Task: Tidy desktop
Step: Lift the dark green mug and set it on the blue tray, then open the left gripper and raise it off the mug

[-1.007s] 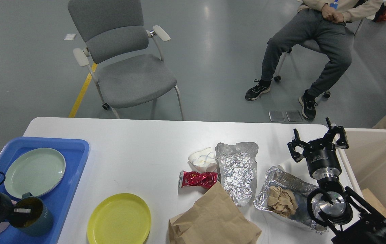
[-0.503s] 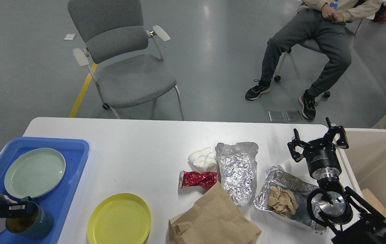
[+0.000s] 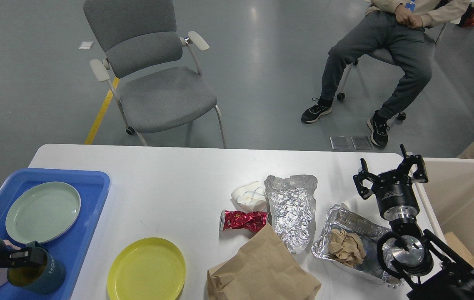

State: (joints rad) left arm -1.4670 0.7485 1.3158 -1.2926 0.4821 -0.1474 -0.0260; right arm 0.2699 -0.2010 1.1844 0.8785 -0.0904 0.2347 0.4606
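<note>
Right tool (image 3: 391, 174) spread, above desktop (image 3: 170, 175) far-right corner

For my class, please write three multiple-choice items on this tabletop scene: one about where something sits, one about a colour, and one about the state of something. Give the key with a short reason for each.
1. Where does the pale green plate sit?
A. On the blue tray
B. On the grey chair
C. In the beige bin

2. What colour is the plate resting directly on the desktop?
A. Red
B. Yellow
C. Black

3. What state is the red can in?
A. Upright and intact
B. Crushed, lying on its side
C. Held in a gripper

Key:
1 A, the blue rim surrounds the green plate.
2 B, the plate on the bare white surface is yellow.
3 B, its body is crumpled and its round end faces left, with neither gripper near it.
</note>
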